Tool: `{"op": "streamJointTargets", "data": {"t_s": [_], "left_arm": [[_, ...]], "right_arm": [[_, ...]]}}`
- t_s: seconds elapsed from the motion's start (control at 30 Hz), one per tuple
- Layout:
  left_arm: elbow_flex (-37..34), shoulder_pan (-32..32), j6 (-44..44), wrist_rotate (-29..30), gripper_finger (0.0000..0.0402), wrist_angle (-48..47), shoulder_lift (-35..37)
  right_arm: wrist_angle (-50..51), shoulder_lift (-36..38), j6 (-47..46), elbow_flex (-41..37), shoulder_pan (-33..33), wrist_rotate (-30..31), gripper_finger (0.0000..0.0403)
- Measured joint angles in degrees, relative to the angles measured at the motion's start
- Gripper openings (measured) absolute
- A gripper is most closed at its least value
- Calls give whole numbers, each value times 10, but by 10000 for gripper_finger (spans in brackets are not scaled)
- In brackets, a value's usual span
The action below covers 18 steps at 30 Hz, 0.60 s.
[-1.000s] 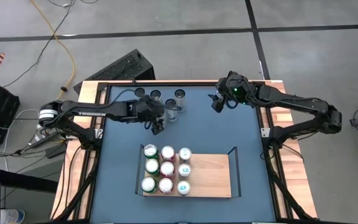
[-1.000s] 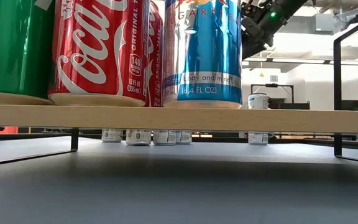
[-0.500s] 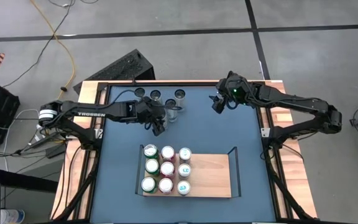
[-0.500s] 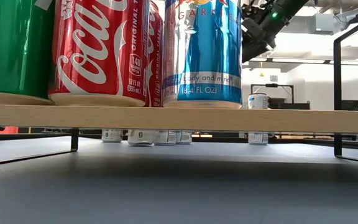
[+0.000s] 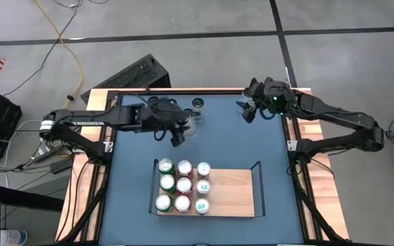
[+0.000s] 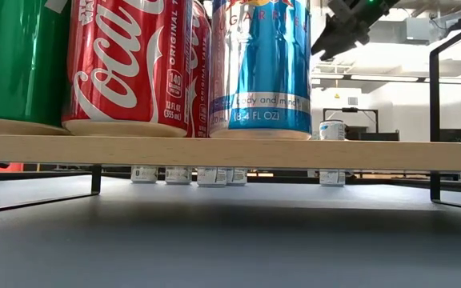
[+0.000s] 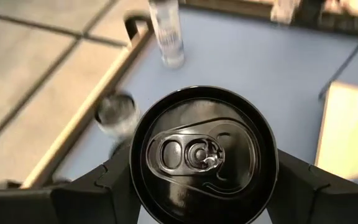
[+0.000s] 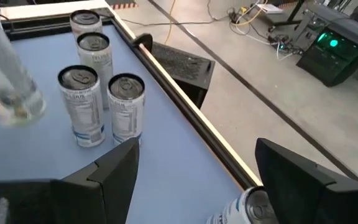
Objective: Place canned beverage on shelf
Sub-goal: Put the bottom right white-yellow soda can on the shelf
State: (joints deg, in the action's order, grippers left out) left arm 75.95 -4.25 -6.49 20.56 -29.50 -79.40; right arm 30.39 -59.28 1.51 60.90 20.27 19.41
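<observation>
You are gripping the can (image 7: 202,154) from the side, the left pincer (image 7: 204,186) clamped on its wall just under the rim, so it is staying upright and can go down on its base. It is held up over the far edge of the counter (image 5: 238,143), well apart from the shelf (image 5: 231,191), above the waiting cans (image 8: 86,102).

The cans on the shelf (image 5: 183,185) are filling the end nearest your left arm in tidy rows, leaving the bare board beside them open; my guess is you are heading there.

Your left arm is reaching in high from the counter's side, forearm stretched nearly flat, the wrist looking down on the can's lid.

Your right pincer (image 8: 191,180), fingers apart and holding nothing, is hanging above the far corner beyond the shelf, its arm folded back along the counter's edge, out of the way.
</observation>
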Motion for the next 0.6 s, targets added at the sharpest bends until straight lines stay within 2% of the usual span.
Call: {"op": "streamJointTargets", "data": {"t_s": [0.23, 0.43, 0.6], "left_arm": [[105, 35, 33, 41, 238, 5, -52], [211, 72, 80, 38, 241, -5, -145], [329, 105, 117, 36, 242, -68, -234]], "right_arm": [[55, 23, 0, 0, 0, 2, 306], [91, 24, 13, 0, 13, 3, 306], [114, 23, 38, 0, 41, 17, 306]]}}
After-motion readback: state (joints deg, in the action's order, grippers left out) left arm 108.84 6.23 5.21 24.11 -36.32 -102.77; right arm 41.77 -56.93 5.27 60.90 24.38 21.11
